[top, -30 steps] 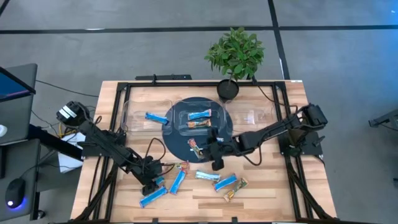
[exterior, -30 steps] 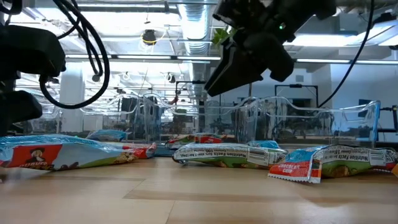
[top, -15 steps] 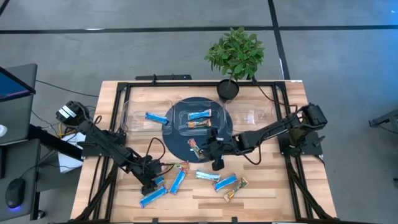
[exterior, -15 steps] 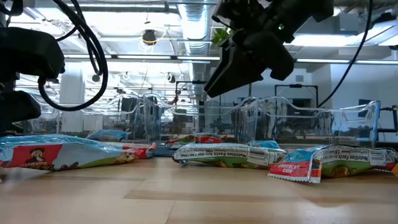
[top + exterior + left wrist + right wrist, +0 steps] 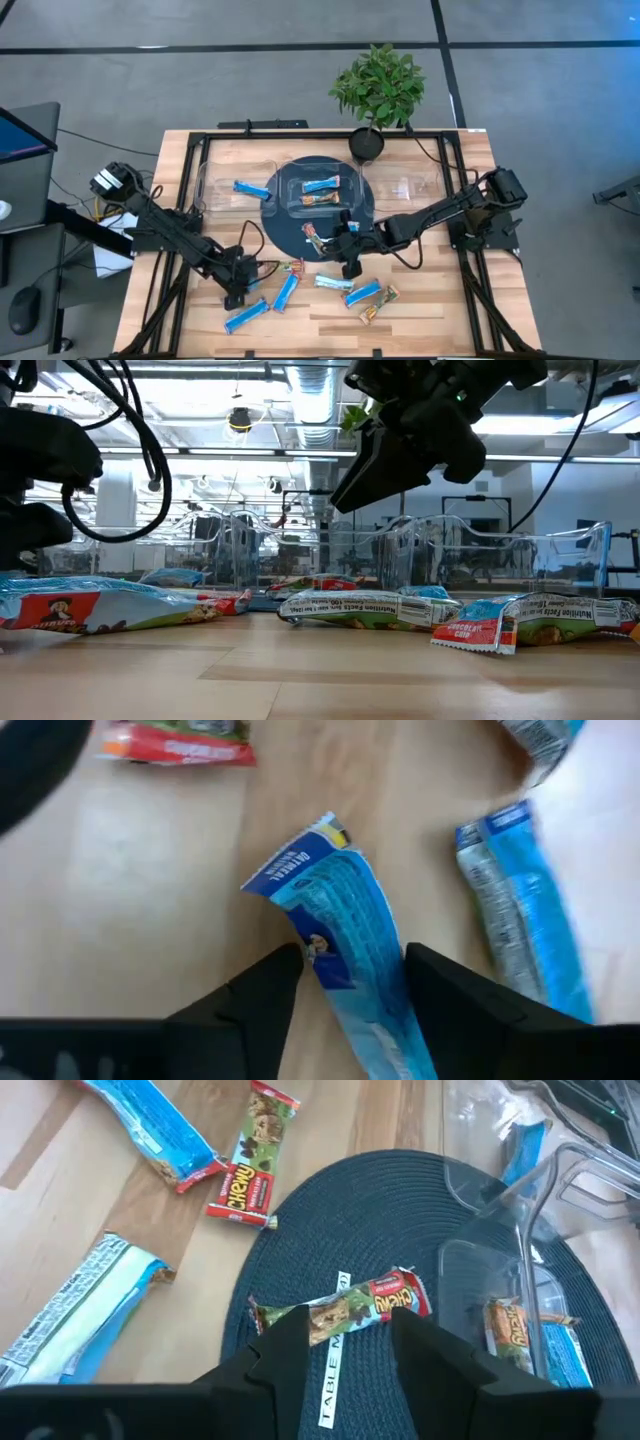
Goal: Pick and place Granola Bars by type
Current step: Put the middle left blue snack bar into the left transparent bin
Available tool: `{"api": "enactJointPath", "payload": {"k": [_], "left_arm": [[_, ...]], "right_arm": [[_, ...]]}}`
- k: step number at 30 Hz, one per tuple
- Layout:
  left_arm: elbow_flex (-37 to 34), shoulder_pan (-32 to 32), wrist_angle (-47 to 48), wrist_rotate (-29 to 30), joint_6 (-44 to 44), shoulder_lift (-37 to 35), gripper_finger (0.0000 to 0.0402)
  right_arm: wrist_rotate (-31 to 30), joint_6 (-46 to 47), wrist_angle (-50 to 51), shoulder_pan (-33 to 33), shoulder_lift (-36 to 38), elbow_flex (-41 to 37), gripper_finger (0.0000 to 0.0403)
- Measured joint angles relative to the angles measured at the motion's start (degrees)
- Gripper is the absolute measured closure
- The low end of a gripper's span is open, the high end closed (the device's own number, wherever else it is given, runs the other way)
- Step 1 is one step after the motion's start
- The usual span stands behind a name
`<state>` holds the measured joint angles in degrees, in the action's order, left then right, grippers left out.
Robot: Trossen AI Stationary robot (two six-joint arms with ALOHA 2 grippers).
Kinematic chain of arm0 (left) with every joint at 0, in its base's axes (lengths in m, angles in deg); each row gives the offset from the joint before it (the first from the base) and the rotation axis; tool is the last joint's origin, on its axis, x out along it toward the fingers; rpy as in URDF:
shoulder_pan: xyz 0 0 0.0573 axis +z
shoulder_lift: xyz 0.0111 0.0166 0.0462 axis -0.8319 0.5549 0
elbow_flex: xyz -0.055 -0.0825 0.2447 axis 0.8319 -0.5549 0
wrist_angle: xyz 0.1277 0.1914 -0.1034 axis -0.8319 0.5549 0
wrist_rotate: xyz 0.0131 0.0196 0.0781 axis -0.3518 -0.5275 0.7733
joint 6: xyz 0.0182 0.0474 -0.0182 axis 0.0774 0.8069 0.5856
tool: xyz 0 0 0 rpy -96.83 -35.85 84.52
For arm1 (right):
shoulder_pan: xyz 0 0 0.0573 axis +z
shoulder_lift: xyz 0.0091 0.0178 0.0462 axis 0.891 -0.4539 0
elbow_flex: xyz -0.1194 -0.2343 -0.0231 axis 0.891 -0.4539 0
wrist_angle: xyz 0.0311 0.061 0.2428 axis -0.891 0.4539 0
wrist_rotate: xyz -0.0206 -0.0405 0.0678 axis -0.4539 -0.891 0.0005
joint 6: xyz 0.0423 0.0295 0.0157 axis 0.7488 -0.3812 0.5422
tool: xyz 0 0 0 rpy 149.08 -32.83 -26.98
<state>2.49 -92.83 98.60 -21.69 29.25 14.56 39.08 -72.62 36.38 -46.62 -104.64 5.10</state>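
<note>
On the wooden table [image 5: 200, 165], the left gripper [image 5: 243, 291] sits low at about 7 o'clock from the round dark mat [image 5: 365, 205], its jaws set either side of a blue Oatmeal bar [image 5: 345, 935]; in the left wrist view the dark fingers [image 5: 265, 990] flank the wrapper closely, but whether they are actually pinching it cannot be told. A second blue bar [image 5: 525, 910] lies just beside it, and a red-and-green bar [image 5: 175, 745] lies farther off on the bare wood. The right gripper [image 5: 348, 262] hovers at the 6 o'clock edge of the mat, raised above the table as the low view shows [image 5: 400, 455]. In the right wrist view its jaws straddle a tan Chewy bar [image 5: 345, 1308] lying on the mat across a small white label strip [image 5: 332, 1370]; whether they are closed on it cannot be told either. Another Chewy bar [image 5: 255, 1152] rests on the wood just off the mat, near a blue bar [image 5: 150, 1130] and a pale silver-green bar [image 5: 75, 1315]. A clear plastic tray [image 5: 290, 190] on the mat holds a blue bar [image 5: 321, 184] and a tan bar [image 5: 318, 200]; a further clear tray at 9 o'clock holds one blue bar [image 5: 250, 189]. Loose bars lie toward 6 o'clock [image 5: 362, 294]. A potted plant [image 5: 378, 88] stands at 12 o'clock.
</note>
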Motion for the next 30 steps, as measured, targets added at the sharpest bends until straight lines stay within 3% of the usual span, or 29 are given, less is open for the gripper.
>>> {"api": "enactJointPath", "payload": {"k": [12, 22, 26, 30], "left_arm": [[6.7, 0.4, 23.9, 12.4, 2.5, 0.4, 0.0282], [10.7, 0.5, 27.7, 21.3, 9.3, 0.3, 0.0330], [15.2, 0.4, 33.2, 30.8, 12.1, 0.3, 0.0335], [19.9, 0.6, 42.4, 46.8, 12.6, 0.2, 0.0336]], "right_arm": [[0.0, 0.1, 0.4, 0.0, 0.0, 0.0, 0.0269], [0.0, 2.9, 0.6, 0.0, 0.0, 0.0, 0.0270], [0.0, 3.6, 0.7, 0.1, 0.0, 0.0, 0.0270], [0.0, 4.7, 0.7, 0.2, 0.0, 0.0, 0.0269]]}}
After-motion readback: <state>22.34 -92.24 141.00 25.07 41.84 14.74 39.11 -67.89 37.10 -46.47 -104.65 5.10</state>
